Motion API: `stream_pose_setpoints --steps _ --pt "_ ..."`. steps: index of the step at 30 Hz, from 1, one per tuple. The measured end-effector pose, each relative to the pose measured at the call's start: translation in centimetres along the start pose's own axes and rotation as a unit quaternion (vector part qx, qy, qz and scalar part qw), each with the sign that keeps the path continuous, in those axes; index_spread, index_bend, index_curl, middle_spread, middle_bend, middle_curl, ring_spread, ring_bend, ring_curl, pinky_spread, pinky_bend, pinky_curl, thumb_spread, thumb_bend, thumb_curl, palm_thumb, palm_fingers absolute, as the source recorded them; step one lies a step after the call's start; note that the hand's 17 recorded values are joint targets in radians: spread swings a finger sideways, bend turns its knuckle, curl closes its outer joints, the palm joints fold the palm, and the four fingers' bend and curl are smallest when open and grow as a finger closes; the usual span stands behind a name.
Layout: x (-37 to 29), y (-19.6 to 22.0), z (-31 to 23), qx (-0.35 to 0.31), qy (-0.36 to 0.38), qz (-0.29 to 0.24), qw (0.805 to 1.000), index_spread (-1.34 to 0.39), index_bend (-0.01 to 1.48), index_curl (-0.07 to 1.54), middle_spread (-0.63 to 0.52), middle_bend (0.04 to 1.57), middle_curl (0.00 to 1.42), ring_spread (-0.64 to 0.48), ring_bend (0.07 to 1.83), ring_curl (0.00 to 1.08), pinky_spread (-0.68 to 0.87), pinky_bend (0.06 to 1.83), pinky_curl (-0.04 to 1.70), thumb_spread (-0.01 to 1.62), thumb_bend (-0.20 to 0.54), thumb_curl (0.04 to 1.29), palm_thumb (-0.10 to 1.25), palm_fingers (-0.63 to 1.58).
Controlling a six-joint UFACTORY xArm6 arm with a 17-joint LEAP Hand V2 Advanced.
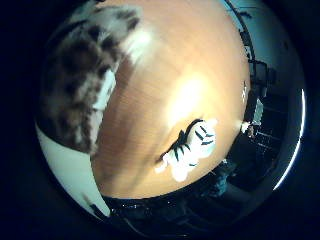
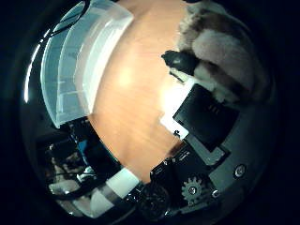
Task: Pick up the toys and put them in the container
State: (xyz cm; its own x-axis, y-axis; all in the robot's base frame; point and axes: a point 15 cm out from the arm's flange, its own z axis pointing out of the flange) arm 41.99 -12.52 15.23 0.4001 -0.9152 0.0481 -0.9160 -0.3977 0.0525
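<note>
A furry brown and cream plush toy (image 1: 82, 75) sits right against my palm and fills a large part of the little finger side view. My hand (image 2: 201, 122) has its black and white fingers curled round this toy (image 2: 220, 51), holding it above the wooden table (image 1: 170, 65). A second toy, a white plush animal with black stripes (image 1: 192, 147), lies on the table near its edge. The clear plastic container (image 2: 79, 61) stands on the table off to one side of the hand, with its inside hidden.
The table edge (image 1: 150, 197) runs just past the striped toy, with dark floor and equipment beyond it. A white cylinder (image 2: 117, 185) shows past the table edge near the hand's base.
</note>
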Motion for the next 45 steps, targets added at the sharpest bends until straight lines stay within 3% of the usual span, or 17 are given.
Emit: stream_pose_setpoints --steps 7,16,20,26,32,45 --pt "-1.2 2.2 -5.2 0.0 0.0 0.01 1.0 -0.21 1.12 0.81 -0.11 1.36 0.75 -0.21 1.39 0.7 -0.19 1.28 0.81 0.94 -0.016 0.57 1.09 1.11" --pt "-3.7 4.7 -18.6 0.022 0.029 0.028 0.999 -0.2 1.13 0.81 -0.11 1.39 0.73 -0.22 1.38 0.74 -0.18 1.24 0.92 0.86 -0.016 0.68 1.06 1.1" --pt "-6.6 4.8 -27.3 0.069 0.056 0.021 0.996 -0.2 1.13 0.81 -0.11 1.39 0.72 -0.22 1.37 0.76 -0.18 1.21 0.97 0.83 -0.018 0.71 1.05 1.1" --pt "-13.0 2.2 -35.0 0.133 0.066 -0.012 0.989 -0.2 1.13 0.81 -0.11 1.4 0.72 -0.22 1.36 0.77 -0.19 1.18 1.03 0.8 -0.018 0.75 1.05 1.11" --pt "-20.3 -1.1 -37.7 0.162 0.05 -0.057 0.984 -0.2 1.13 0.82 -0.11 1.4 0.71 -0.22 1.35 0.78 -0.2 1.15 1.07 0.77 -0.018 0.78 1.05 1.11" --pt "-34.1 -8.3 -35.7 0.187 0.012 -0.135 0.973 -0.21 1.13 0.82 -0.11 1.39 0.72 -0.23 1.34 0.8 -0.19 1.12 1.12 0.74 -0.021 0.81 1.02 1.11"
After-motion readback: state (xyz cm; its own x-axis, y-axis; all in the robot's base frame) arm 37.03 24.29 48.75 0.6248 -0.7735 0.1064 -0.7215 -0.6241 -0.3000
